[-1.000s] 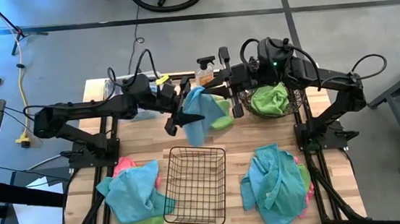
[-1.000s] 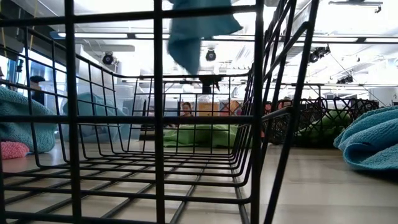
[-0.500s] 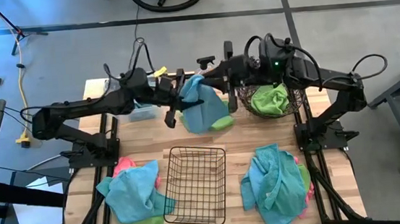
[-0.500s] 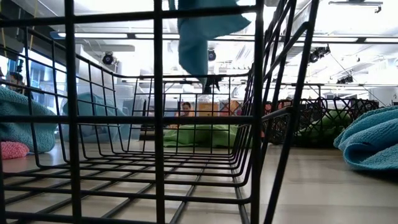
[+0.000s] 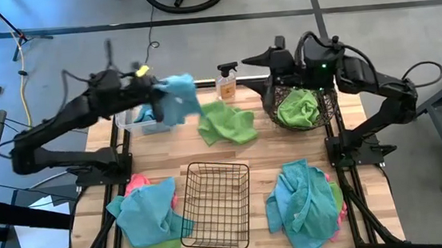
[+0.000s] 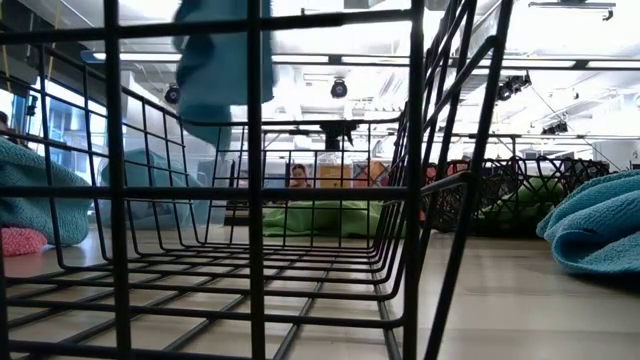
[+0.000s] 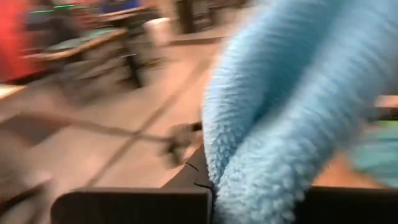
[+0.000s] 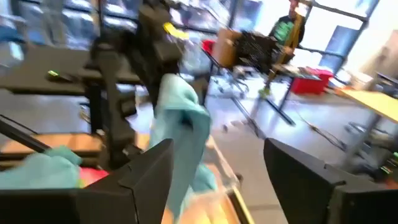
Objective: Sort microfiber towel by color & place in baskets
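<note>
Step in hand: teal-blue towel [image 5: 177, 98] in transit to clear bin [image 5: 134, 118], judged from position.

L gripper [image 5: 154, 92]: clenched on teal-blue towel; in the wrist view, cloth bunched between the dark fingers [image 7: 130, 205]. Towel hangs below and just beside gripper, clear of table. Clear bin directly beneath/just beside it, toward L arm base.

R gripper [image 5: 257, 57]: released, jaws apart in the wrist view, nothing between. Hovers beside round wire basket [image 5: 325, 108] w/ green towel [image 5: 298, 107] inside.

Loose green towel [image 5: 227, 123] flat on table, between both grippers. Black grid basket [image 5: 215, 205] nearer front edge, apparently no towels in it. Mixed piles either side: L pile [image 5: 150, 214], R pile [image 5: 302, 201].

Next move, est.: carry over bin mouth, lower, release; hanging tail needs to clear rim. Bin contents can't be confirmed.
</note>
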Tool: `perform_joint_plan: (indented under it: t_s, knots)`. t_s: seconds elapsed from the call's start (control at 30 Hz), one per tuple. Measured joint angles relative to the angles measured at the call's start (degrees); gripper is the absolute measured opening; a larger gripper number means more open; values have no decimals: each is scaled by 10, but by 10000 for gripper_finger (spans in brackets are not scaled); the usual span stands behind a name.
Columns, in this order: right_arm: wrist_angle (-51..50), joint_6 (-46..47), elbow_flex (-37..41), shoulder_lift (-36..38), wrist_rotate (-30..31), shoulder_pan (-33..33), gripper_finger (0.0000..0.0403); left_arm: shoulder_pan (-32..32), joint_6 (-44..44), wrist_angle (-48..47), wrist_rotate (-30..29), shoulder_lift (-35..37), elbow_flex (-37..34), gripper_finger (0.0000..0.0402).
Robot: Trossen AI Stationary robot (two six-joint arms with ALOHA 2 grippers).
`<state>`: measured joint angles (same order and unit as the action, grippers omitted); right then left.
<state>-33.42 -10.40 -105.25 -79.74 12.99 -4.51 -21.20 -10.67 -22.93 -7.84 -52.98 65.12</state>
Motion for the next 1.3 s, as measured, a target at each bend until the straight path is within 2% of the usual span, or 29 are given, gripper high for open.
perform_joint_plan:
  t_s: [0.07, 0.2, 0.23, 0.3, 0.4, 0.6, 0.73, 0.9, 1.03, 1.3]
  knots:
    - [-16, 1, 0, 4, 18, 0, 248, -12, -1, -9, -82, 29, -4, 1]
    - [-30, 4, 0, 5, 35, 0, 248, -38, 0, 12, -284, 84, -30, 0]
    - [-32, 3, 0, 5, 35, 0, 248, -43, 0, 20, -317, 96, -41, 0]
    - [-34, 4, 0, 6, 36, 0, 248, -53, 4, 27, -349, 116, -62, 0]
    - [-36, 2, 0, 6, 36, 0, 248, -66, 34, 28, -368, 124, -100, 0]
    - [-39, 0, 0, 6, 48, 0, 248, -94, 152, 48, -412, 88, -189, 0]
    - [-48, 0, 0, 6, 48, 0, 248, -118, 241, 57, -412, 50, -224, 0]
    - [-64, 14, 0, 6, 48, 0, 248, -150, 372, -6, -380, 0, -230, 0]
    - [-81, 14, 0, 6, 48, 0, 248, -180, 414, -93, -286, -44, -185, 0]
    - [-108, 28, 0, 6, 48, 0, 248, -273, 388, -382, -101, -179, -39, 0]
